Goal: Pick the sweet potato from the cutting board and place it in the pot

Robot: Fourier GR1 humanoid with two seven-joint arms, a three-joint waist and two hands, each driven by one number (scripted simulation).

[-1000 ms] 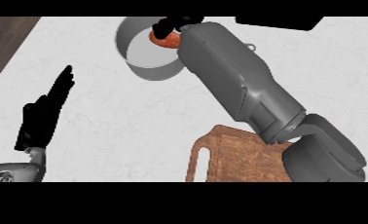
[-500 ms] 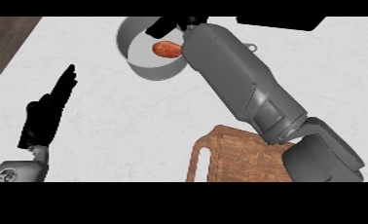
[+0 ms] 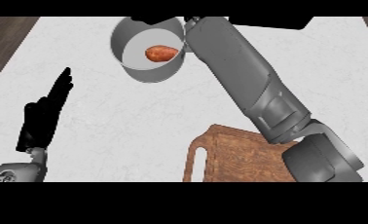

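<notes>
Inside the pot at the counter's far side we see the sweet potato lying on the pot floor, apart from both hands. Our right forearm stretches across to the pot's right rim; its hand is hidden at the top edge, so we can't tell its finger state. Left hand rests low left, fingers straight and together. Cutting board sits bottom right.

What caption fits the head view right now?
Sweet potato lies inside the pot; right forearm stretches over the cutting board; left hand rests open.
</notes>
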